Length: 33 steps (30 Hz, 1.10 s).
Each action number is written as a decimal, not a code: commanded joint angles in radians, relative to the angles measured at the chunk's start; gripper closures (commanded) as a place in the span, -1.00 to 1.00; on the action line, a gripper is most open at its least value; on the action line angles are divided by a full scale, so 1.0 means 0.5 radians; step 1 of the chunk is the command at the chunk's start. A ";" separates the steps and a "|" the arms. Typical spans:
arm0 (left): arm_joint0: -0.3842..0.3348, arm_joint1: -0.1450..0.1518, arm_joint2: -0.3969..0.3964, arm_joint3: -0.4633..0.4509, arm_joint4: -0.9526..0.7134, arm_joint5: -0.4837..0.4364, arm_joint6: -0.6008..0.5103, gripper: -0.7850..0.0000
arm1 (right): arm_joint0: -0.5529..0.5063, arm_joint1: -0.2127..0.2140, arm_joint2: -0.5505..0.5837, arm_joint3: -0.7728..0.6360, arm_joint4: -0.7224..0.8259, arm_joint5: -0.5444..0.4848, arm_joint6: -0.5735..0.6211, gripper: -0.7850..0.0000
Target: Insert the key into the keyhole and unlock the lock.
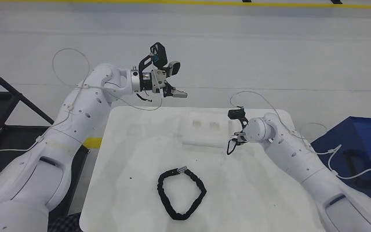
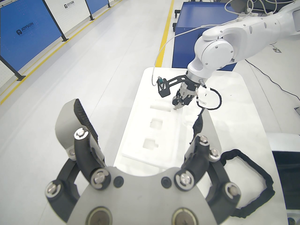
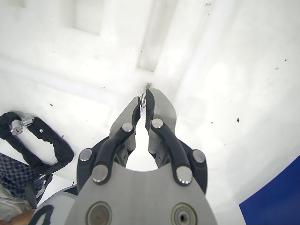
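From the top view, the lock point(image 1: 181, 194) lies as a black loop on the worktop point(image 1: 127, 174), toward the robot's side, with its silver cylinder point(image 1: 181, 170) on the loop's far side, facing the foam block point(image 1: 206, 130). Your right tool point(image 1: 235, 139) sits at the block's right end, so the cylinder lies from it toward the robot and toward the left arm. The left tool point(image 1: 174, 90) hangs above the worktop's far edge, and I judge it the farther of the two. In the left wrist view, the left tool point(image 2: 140, 111) stands wide apart with nothing in it, looking along the block point(image 2: 173, 129) to the right tool point(image 2: 179, 101), which points down at the foam; part of the lock point(image 2: 253, 165) curves just beside the left tool's fingers. In the right wrist view, the right tool point(image 3: 144, 97) is clamped on the key point(image 3: 142, 103), whose tip points away from the wrist and meets the foam at the end of a slot. The keyhole point(image 3: 16, 131) shows on the cylinder's end face, well apart from the key and off to one side. Judging from this, you need to turn the key's long axis away from the foam and onto the cylinder's axis before you insert.
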<state>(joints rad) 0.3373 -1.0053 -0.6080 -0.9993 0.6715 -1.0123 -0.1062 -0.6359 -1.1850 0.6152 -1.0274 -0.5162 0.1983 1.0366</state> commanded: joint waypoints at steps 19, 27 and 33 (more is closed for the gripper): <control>0.000 0.000 0.000 0.000 0.000 0.000 0.000 -1.00 | -0.026 -0.050 0.040 0.109 -0.060 -0.025 -0.061 1.00; 0.000 0.000 0.000 0.000 0.000 0.000 0.000 -1.00 | -0.010 -0.067 0.055 0.102 -0.098 -0.030 -0.024 1.00; 0.000 0.000 0.000 0.000 0.000 0.000 0.000 -1.00 | 0.009 -0.065 0.084 0.022 -0.145 -0.008 0.063 1.00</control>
<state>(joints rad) 0.3373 -1.0054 -0.6080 -0.9993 0.6715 -1.0123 -0.1062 -0.6327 -1.2183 0.6544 -1.0113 -0.5860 0.1925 1.0585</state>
